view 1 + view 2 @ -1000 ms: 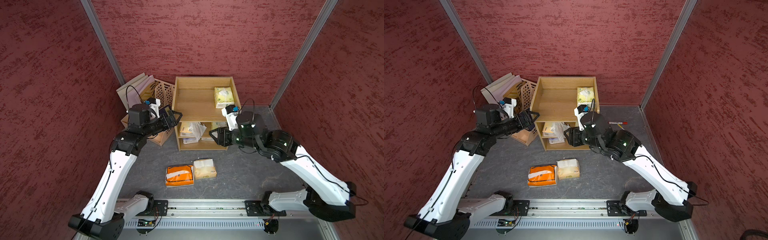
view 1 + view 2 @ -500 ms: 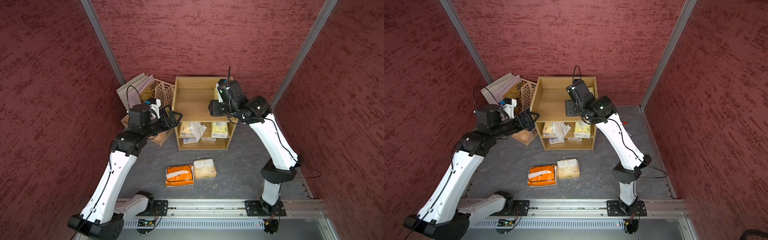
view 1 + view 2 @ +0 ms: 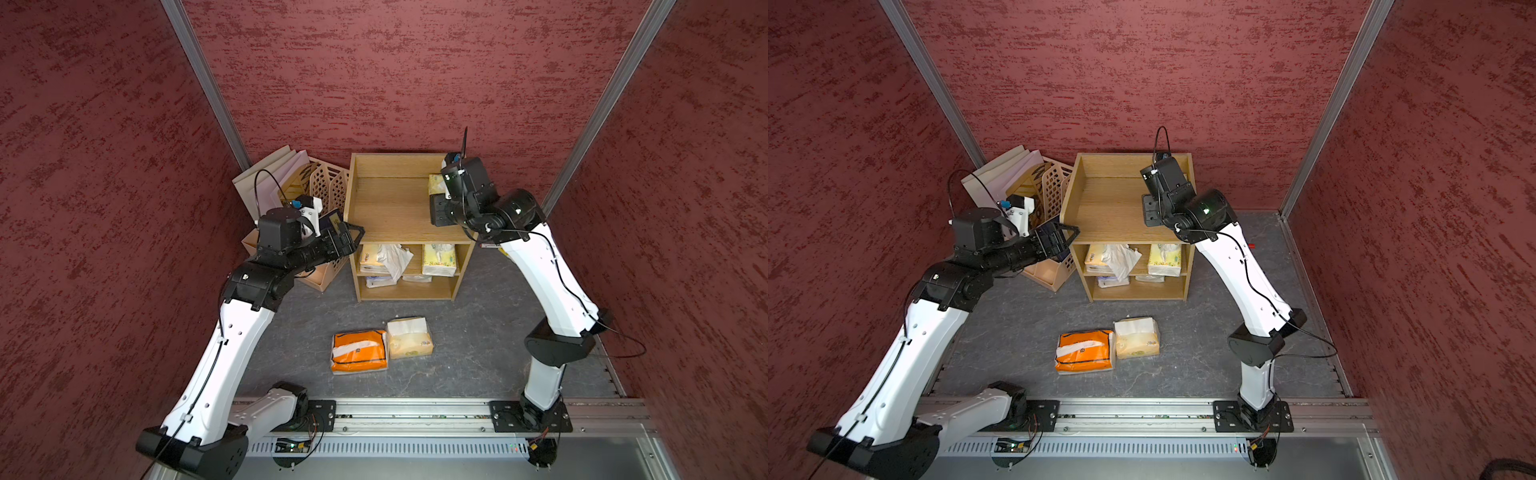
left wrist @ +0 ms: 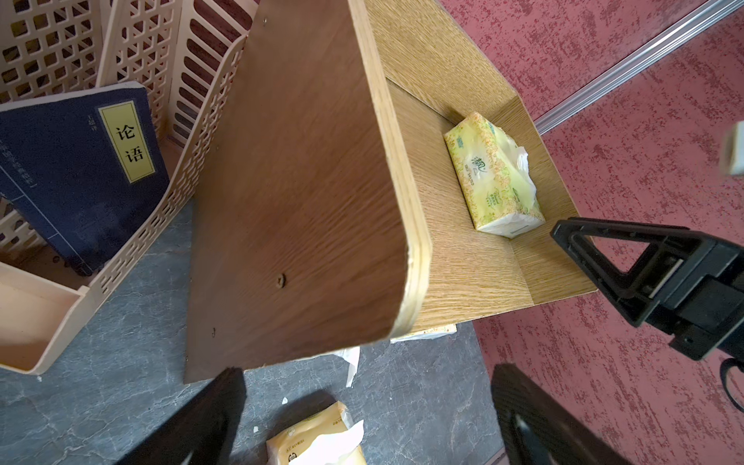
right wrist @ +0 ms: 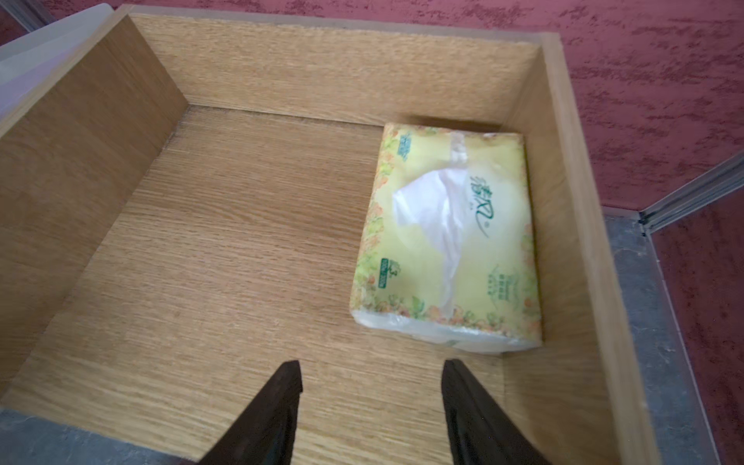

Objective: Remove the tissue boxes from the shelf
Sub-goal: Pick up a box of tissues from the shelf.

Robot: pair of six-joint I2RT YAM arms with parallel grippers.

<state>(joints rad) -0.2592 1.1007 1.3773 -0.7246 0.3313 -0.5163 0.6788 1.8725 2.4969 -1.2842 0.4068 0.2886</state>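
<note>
Right gripper (image 3: 439, 210) hangs spread and empty over the top tier of the small oak-coloured wooden shelf (image 3: 390, 208) in a top view. It is just beside the pale yellow-green soft tissue pack (image 3: 434, 185), which is tucked into that tier's back corner. My left gripper (image 3: 352, 233) hovers at the shelf's outer side panel, also carrying nothing. Two packs are out: the orange-and-white soft pack (image 3: 359, 351) and the cream pack with white tissue showing (image 3: 409, 343) lie edge to edge on the dark grey stone-patterned desk (image 3: 498, 324), in front of the shelf. Both top views show more inside: a yellow pack spilling white tissue (image 3: 371, 255) and a pale yellow pack (image 3: 439, 259) on the middle tier, with pale packs below (image 3: 380, 281) that I cannot count. I judge the job less than half done. From the left wrist, that gripper's fingers stand wide apart with the desk and the cream pack on it showing between them. The beige lattice plastic file holder (image 4: 40, 60) with its dark blue book with yellow label (image 4: 76, 173) stands beside the shelf. From the right wrist, the fingers are parted just short of the yellow-green pack, which lies flat against the side panel. Around it all are dark red textured walls (image 3: 395, 75), aluminium corner posts (image 3: 201, 75) and a metal base rail (image 3: 415, 417) along the desk's front.
</note>
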